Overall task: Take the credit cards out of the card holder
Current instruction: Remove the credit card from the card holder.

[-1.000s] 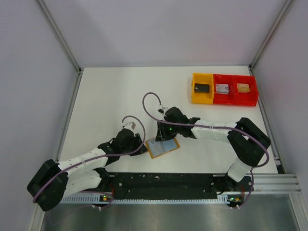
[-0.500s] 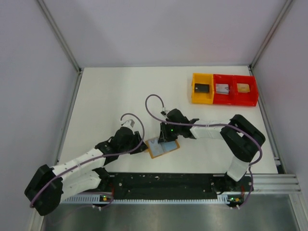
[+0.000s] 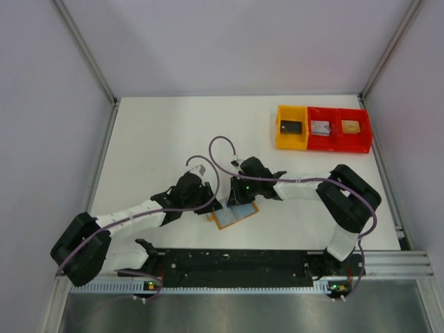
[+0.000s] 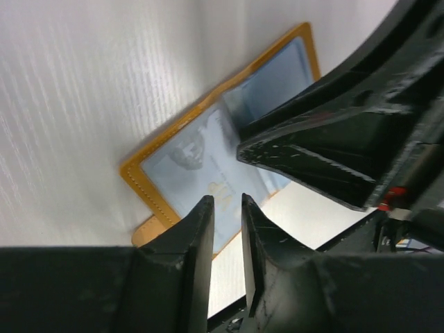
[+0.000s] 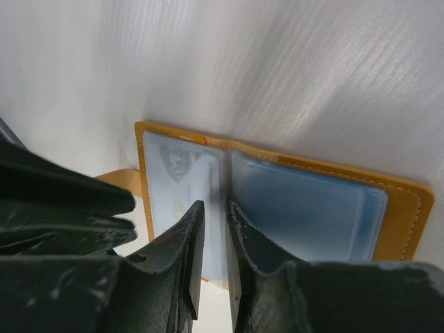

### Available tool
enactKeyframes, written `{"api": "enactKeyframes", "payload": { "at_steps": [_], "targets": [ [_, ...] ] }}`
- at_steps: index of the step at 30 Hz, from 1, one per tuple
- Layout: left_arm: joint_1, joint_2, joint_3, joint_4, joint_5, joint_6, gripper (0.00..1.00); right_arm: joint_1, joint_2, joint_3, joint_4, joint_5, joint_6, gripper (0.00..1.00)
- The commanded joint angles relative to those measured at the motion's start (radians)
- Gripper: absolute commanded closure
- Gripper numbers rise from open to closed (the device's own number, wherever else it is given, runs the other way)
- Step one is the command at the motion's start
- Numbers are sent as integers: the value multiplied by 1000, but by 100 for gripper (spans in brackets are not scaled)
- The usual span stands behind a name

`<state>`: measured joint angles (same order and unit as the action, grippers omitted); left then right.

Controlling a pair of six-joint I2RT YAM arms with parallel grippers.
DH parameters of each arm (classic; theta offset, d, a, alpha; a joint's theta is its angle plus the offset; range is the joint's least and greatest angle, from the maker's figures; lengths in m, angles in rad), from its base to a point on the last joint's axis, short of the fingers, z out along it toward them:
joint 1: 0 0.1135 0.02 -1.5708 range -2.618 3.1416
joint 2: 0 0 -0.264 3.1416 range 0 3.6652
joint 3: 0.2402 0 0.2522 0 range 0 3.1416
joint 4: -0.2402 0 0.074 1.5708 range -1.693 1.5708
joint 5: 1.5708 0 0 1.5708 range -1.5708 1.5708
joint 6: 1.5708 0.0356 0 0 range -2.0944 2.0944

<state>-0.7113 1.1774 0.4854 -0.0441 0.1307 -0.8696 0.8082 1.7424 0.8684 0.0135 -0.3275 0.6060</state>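
Open card holder (image 3: 236, 216) near the counter's (image 3: 159, 132) 6 o'clock edge, card (image 5: 173, 186) print blurred unreadable; left jaws at its 9, right jaws at 12 o'clock, both nearly together, grip unclear.

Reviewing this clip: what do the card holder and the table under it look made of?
The card holder looks like matte tan-orange leather or imitation leather, with stitching along its border; which one is unclear. Its pockets look like cloudy, frosted plastic. The table is white with fine streaky grain, probably laminate or painted board.
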Motion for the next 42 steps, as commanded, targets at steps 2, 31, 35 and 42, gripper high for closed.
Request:
{"api": "enactKeyframes", "payload": {
  "at_steps": [2, 31, 35, 42],
  "targets": [
    [3, 65, -44, 101, 12, -11, 80, -14, 6, -22, 49, -41, 9, 82],
    [3, 125, -157, 132, -29, -22, 100, -75, -57, -74, 74, -107, -14, 100],
    [3, 96, -156, 105, -40, -20, 96, -98, -70, -92, 74, -96, -18, 100],
    [1, 42, -151, 70, -37, -22, 91, -93, -78, -91, 109, -163, -15, 100]
  ]
}}
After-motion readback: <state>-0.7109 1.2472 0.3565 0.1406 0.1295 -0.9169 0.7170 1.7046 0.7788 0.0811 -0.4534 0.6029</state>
